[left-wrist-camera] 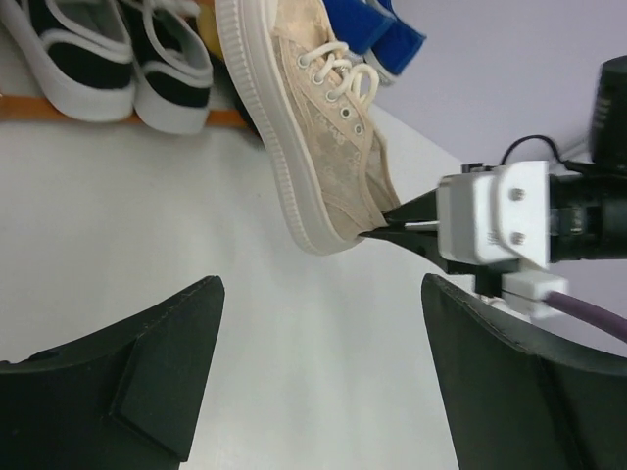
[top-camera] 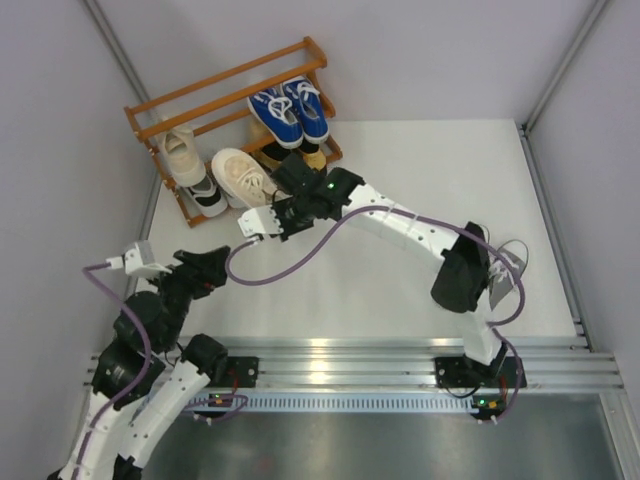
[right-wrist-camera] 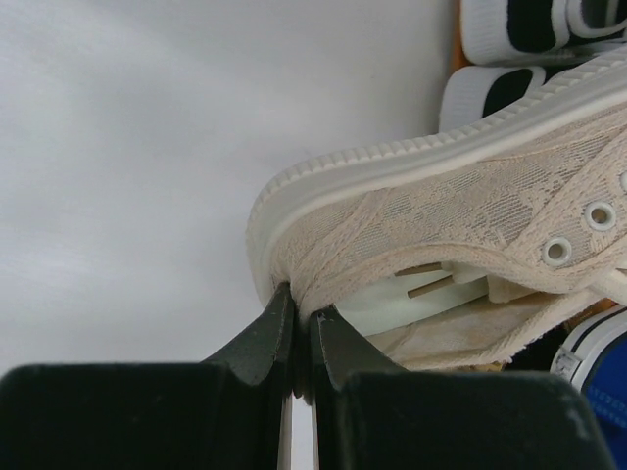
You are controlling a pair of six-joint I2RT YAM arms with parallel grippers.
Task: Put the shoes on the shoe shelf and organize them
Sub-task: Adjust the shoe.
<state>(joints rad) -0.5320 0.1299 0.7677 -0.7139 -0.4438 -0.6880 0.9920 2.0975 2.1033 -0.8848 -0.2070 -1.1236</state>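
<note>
White tabletop | right hand pinching lacy beige shoe at heel | left hand wide

Grey sneaker mostly hidden behind right arm, only a bit with laces shows. Gold loafers nearly all covered by blue sneakers and that arm. Shoe shelf lower slats buried under shoes. Left wrist view: black-and-white sneakers cut by top edge, blue pair just toes. Right wrist view: beige shoe runs off right edge, front unseen.
</note>
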